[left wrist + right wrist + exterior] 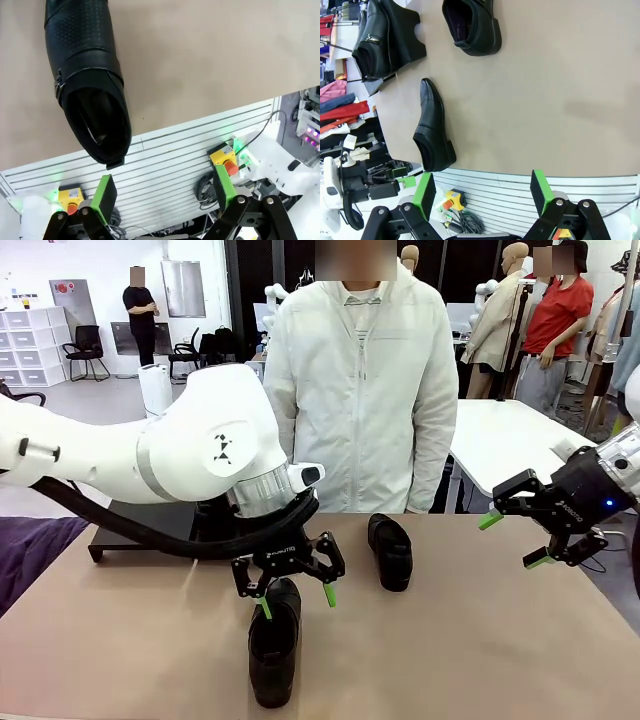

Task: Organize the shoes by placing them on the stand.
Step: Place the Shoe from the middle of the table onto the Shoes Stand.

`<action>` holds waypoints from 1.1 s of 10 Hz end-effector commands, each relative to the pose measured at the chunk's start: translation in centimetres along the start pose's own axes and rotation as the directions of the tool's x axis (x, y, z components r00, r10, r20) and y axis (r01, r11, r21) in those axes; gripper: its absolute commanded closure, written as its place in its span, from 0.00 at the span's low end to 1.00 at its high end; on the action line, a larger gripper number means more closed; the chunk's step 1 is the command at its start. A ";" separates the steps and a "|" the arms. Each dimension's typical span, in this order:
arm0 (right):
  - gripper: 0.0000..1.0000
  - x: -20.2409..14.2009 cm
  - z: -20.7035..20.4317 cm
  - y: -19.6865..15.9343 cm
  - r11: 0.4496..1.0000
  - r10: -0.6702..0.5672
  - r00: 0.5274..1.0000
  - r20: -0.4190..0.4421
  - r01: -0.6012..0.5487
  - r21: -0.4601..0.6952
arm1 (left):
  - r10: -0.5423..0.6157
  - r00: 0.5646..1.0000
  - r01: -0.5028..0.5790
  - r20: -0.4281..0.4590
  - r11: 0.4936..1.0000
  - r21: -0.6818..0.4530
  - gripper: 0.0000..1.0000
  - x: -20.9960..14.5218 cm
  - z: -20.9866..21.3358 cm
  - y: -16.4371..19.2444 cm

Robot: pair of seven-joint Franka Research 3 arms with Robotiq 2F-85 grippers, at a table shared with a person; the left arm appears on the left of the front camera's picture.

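Note:
A black glossy shoe point(275, 645) lies near the table's front edge, toe away from the robot. My left gripper point(291, 588) hangs open just above its heel end. In the left wrist view this shoe point(85, 75) sits up and left of the open fingers point(106, 196), not between them. A second shoe point(390, 552) lies farther back at the middle. My right gripper point(515, 540) is open and holds nothing, raised at the table's right edge. The right wrist view shows the near shoe point(434, 127), the far shoe point(472, 25) and more black shoes point(375, 42) at the stand. The stand point(135, 530) is partly hidden by my left arm.
A person in a white jacket point(360, 390) stands at the far side, hands out of view. The brown tabletop point(480, 640) lies bare on the right half. A purple cloth point(30, 550) lies at the left edge. A white table point(510, 445) stands behind on the right.

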State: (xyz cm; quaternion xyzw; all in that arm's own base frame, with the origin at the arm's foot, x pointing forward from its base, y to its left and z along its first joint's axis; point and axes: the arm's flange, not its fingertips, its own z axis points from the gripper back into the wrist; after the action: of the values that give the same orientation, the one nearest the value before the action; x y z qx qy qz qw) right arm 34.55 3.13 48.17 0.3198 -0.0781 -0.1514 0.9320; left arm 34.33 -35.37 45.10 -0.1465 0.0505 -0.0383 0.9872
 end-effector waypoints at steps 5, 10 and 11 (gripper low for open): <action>0.00 -0.1 0.1 0.2 1.000 -0.024 1.000 -0.002 0.024 0.013 | 0.013 0.995 -0.024 0.100 0.993 0.114 0.00 1.5 -4.4 -0.8; 0.00 -0.1 0.1 0.2 1.000 -0.024 1.000 -0.002 0.024 0.013 | 0.117 0.985 -0.133 0.128 0.983 0.125 0.00 1.4 -9.1 -0.8; 0.00 -0.1 0.1 0.2 1.000 -0.024 1.000 -0.002 0.024 0.013 | 0.133 0.983 -0.151 0.128 0.977 0.148 0.00 1.5 -9.6 -0.8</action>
State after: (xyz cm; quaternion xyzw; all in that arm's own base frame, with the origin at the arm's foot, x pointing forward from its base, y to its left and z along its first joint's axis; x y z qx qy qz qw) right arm 34.54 3.11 48.17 0.3197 -0.0779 -0.1517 0.9320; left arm 34.51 -38.42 36.37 -0.0819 0.0109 0.0236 0.9963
